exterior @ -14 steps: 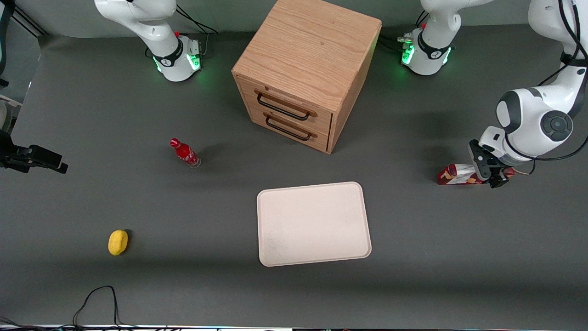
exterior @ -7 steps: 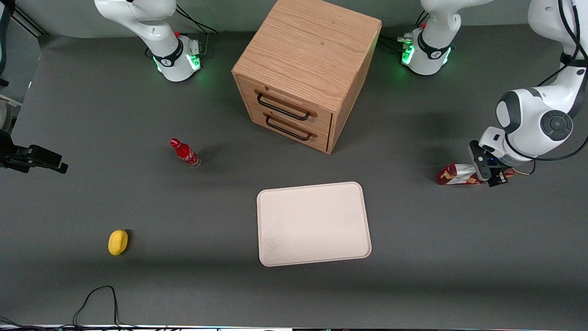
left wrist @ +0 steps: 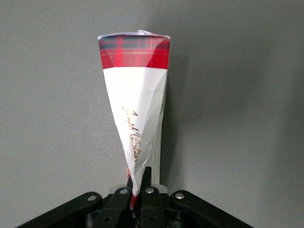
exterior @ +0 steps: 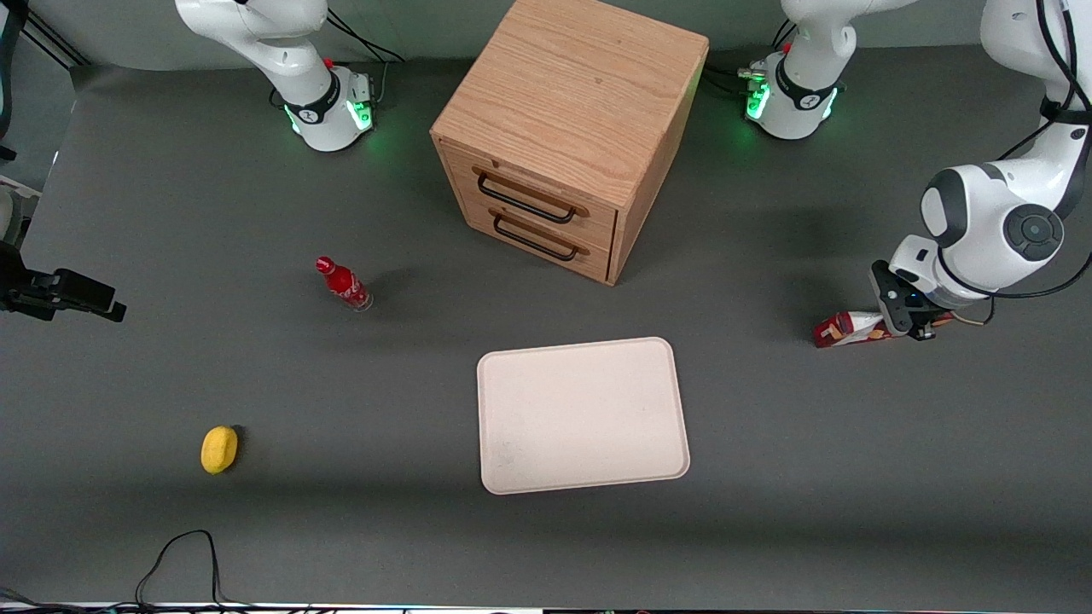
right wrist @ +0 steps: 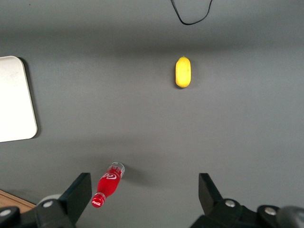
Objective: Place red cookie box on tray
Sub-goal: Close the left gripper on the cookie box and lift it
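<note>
Toward the working arm's end of the table, well apart from the tray (exterior: 583, 415), the gripper (exterior: 911, 327) was clamped narrow on one end of the red cookie box (exterior: 846, 328). Its fingers (left wrist: 145, 186) pinched the carton's edge, and the box (left wrist: 135, 109) widened away from them above bare grey table (exterior: 768, 409). Open table lay between box and tray. The tray's rim stood apart from the wooden drawer cabinet (exterior: 567, 136), nearer to the front camera. A small red bottle (exterior: 344, 284) and a yellow object (exterior: 219, 449) lay toward the parked arm's end, well apart from the tray.
</note>
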